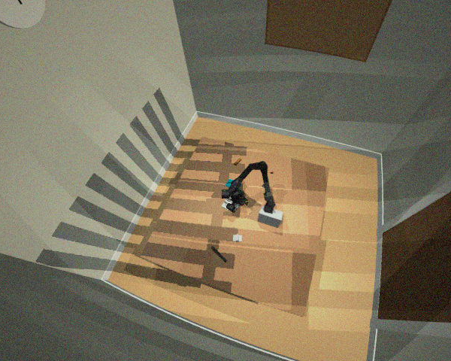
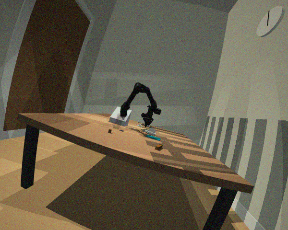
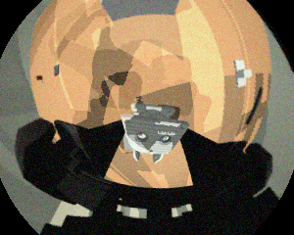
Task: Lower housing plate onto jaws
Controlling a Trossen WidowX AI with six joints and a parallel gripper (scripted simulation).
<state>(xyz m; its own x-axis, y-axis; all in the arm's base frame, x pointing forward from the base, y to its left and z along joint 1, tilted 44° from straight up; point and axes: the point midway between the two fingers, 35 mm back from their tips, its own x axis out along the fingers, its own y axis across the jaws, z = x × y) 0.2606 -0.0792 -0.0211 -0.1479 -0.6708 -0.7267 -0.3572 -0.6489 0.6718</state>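
Observation:
The grey housing plate (image 3: 155,131) is between my fingertips in the wrist view, with two round spots on its face. My gripper (image 3: 154,124) is shut on it and points down over the table. Pale curved tips (image 3: 158,158) show just below the plate, and a grey rounded part (image 3: 159,111) shows just behind it; I cannot tell which of these are the jaws. Grey-white parts (image 1: 229,204) (image 2: 149,131) show beside and below the gripper in the top and exterior views. The pins and stubs are hidden or too small, so seating and levelness cannot be told.
A teal piece (image 1: 229,182) (image 2: 153,137) lies near the gripper, with an orange block (image 1: 237,161) (image 2: 159,147) farther out. A small white object (image 1: 237,238) (image 3: 241,73) and a black bar (image 1: 219,253) (image 3: 254,106) lie on the other side. The arm stands on a pale box (image 1: 269,218) (image 2: 119,120).

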